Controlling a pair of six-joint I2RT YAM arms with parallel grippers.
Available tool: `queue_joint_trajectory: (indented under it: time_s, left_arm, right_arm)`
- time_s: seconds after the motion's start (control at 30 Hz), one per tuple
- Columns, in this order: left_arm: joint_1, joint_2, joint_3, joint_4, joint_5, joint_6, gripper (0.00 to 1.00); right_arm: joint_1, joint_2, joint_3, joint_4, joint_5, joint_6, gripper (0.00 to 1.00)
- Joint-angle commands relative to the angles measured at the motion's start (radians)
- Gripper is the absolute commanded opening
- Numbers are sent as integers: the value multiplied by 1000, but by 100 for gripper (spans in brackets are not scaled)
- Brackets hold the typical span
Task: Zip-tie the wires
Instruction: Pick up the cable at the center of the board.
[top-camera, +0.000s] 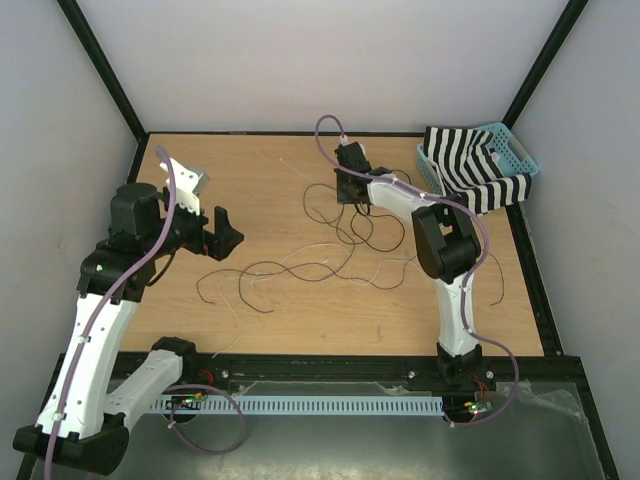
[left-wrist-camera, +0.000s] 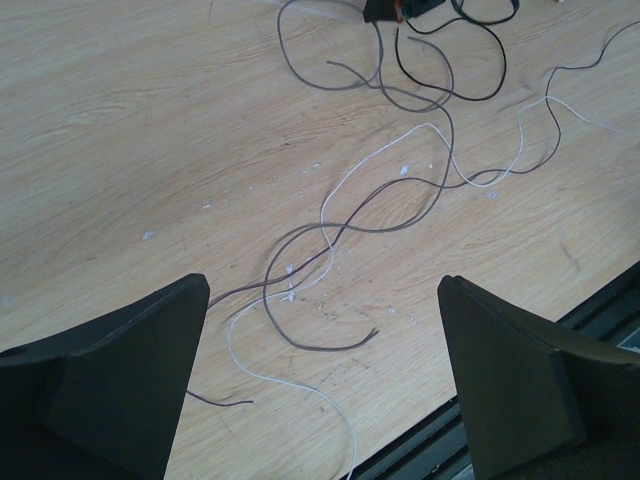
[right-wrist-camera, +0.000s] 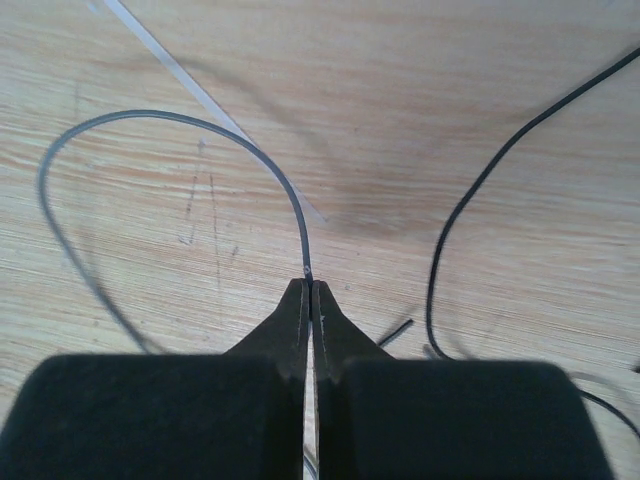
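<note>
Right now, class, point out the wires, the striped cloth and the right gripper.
wires (left-wrist-camera: 329, 238), left wrist view, crossing strands
striped cloth (top-camera: 468, 170), top view, its draped middle
right gripper (right-wrist-camera: 310, 286), right wrist view, shut fingertips on a wire

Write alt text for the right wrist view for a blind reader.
The right gripper, shut, pinches a thin grey wire that arcs left over the wooden table. A black wire curves at right; a pale strip lies upper left.
</note>
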Motion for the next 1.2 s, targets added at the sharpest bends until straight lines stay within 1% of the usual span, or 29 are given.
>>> queue_joint_trajectory:
  time_s: [0.0, 0.23, 0.37, 0.47, 0.53, 0.63, 0.7, 0.77, 0.83, 1.0, 1.1, 1.17]
  left_arm:
    - [3, 37, 45, 34, 32, -6, 99]
    - [3, 136, 118, 73, 90, 2, 99]
    - [4, 203, 147, 152, 164, -28, 99]
    - [3, 252, 144, 270, 236, -80, 99]
    - [4, 268, 113, 404, 258, -129, 99]
    - [3, 306, 77, 617, 289, -237, 99]
    - [0, 351, 100, 677, 312, -262, 99]
    - [-3, 395, 142, 683, 321, -265, 99]
    - [-5, 421, 148, 690, 316, -270, 99]
    - [-6, 429, 84, 739, 296, -289, 99]
    - [-7, 414, 36, 745, 288, -283, 99]
    - [-7, 402, 4, 749, 286, -276, 99]
  right_arm:
    - [5, -125, 88, -61, 76, -63, 5]
    - [5, -221, 198, -157, 166, -158, 5]
    - [5, -273, 250, -191, 166, -183, 5]
    - [4, -317, 280, -206, 151, -182, 1]
    - [3, -336, 325, -205, 167, -185, 0]
    - [0, -334, 438, -205, 194, -217, 0]
    - [0, -332, 519, -206, 185, -233, 0]
    - [-2, -332, 592, -205, 178, -240, 0]
    - [-3, -329, 667, -203, 179, -250, 0]
    - [-8, -302, 852, -153, 194, -302, 0]
    - [-10, -301, 911, -107, 182, -319, 0]
    - [-9, -318, 920, -99, 147, -297, 0]
